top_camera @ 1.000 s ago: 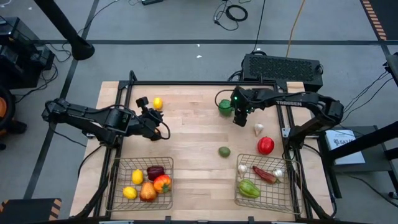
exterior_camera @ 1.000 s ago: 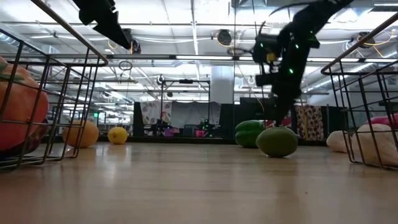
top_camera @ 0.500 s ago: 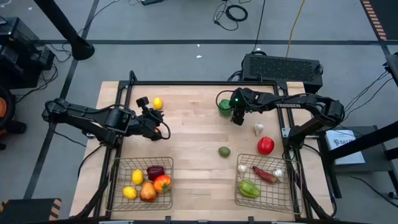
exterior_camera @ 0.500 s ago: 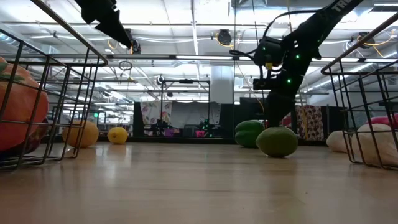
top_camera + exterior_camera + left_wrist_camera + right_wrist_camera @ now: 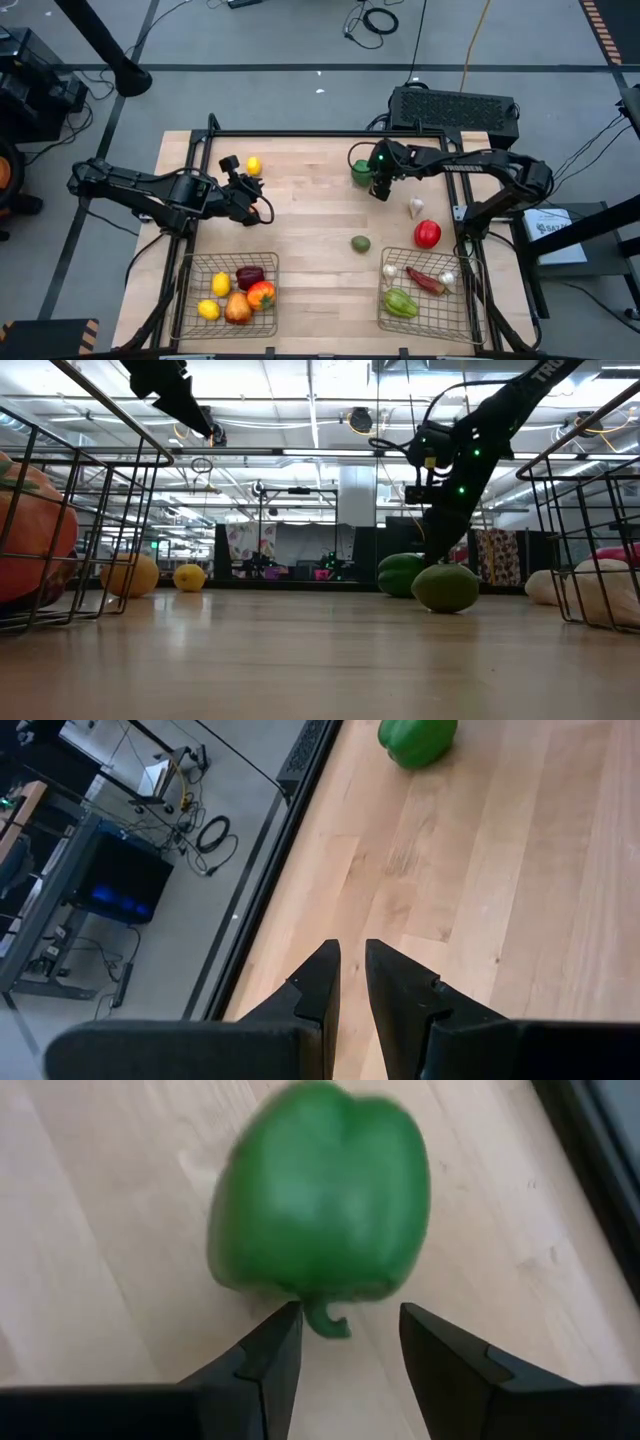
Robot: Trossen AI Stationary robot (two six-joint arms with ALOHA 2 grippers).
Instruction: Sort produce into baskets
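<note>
The dark right gripper [image 5: 342, 1342] hangs low with its fingers parted and nothing between them. The dark left gripper [image 5: 352, 982] waits raised, fingers nearly together.

White lettering shows on the right arm [image 5: 470, 166], with "TRO" readable in the low view.

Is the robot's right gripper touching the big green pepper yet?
Apart. In the right wrist view, the right gripper is open with bare wood showing between its fingertips and the green pepper; only the curled stem dips toward the gap.
</note>
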